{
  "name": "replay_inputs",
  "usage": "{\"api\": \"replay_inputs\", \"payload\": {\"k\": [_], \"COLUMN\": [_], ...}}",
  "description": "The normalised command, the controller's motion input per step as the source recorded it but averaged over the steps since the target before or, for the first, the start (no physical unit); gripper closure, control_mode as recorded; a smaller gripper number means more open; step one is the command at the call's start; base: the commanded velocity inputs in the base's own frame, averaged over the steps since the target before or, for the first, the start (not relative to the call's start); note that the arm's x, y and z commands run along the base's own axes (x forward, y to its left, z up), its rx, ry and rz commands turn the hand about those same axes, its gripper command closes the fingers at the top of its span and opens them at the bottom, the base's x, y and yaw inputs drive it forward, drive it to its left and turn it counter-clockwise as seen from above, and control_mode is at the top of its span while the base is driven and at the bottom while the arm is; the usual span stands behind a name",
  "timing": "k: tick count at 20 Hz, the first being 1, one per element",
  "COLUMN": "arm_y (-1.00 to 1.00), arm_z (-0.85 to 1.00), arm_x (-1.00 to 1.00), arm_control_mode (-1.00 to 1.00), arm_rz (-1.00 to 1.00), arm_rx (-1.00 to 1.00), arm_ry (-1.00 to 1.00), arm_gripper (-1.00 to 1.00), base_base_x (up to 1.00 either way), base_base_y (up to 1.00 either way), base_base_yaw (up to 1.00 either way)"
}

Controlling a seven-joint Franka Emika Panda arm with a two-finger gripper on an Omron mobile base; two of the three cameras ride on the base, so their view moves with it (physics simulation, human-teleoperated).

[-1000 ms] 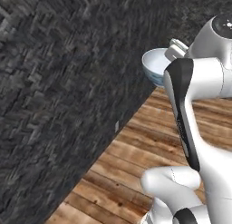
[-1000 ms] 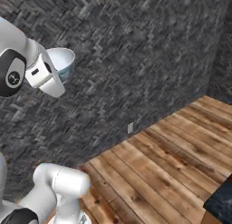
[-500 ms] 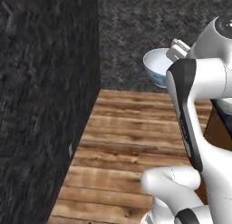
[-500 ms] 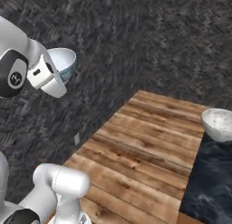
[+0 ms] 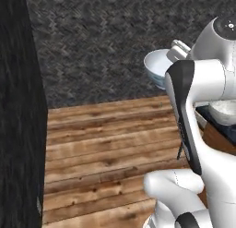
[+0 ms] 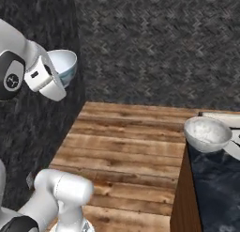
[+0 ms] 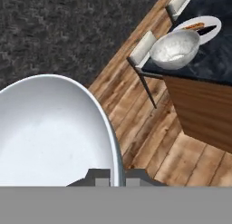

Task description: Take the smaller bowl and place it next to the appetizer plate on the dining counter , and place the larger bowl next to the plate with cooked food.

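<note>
Gripper (image 7: 117, 177): closed on the rim of the smaller bowl – in the hand view the two dark finger tips pinch the bowl's edge from either side.
Smaller bowl (image 6: 64, 66): held up in the air by the arm, well above the wooden floor (image 6: 126, 146); light blue outside, glossy white inside, nothing in it. The left base view shows it (image 5: 156, 68) partly hidden behind the arm's dark-banded link.
Larger bowl (image 6: 206, 134): standing upright at the end of the dining counter (image 6: 218, 189), near its edge – grey-white marbled, its inside pale and bare as far as can be seen.
Plate with cooked food (image 7: 205, 26): on the dark counter top just behind the larger bowl in the hand view, touching or nearly touching it; a long brown-orange piece of food (image 7: 195, 25) lies on it.
Stool (image 7: 144, 48): pale seat beside the counter, near the larger bowl.
Backdrop: dark herringbone wall (image 5: 106, 47).
</note>
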Motion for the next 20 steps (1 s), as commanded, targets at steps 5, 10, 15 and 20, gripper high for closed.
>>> {"api": "replay_inputs", "payload": {"k": [5,10,15,20], "arm_y": [0.00,0.00,0.00,0.00], "arm_z": [0.00,0.00,0.00,0.00], "arm_x": [0.00,0.00,0.00,0.00], "arm_control_mode": [1.00,1.00,1.00,1.00], "arm_rz": [0.00,0.00,0.00,0.00], "arm_rx": [0.00,0.00,0.00,0.00], "arm_ry": [0.00,0.00,0.00,0.00], "arm_gripper": [1.00,1.00,1.00,1.00], "base_base_x": [1.00,1.00,0.98,0.95], "base_base_y": [0.39,0.52,0.50,0.57], "base_base_yaw": [-0.60,-0.65,-0.65,-0.65]}}
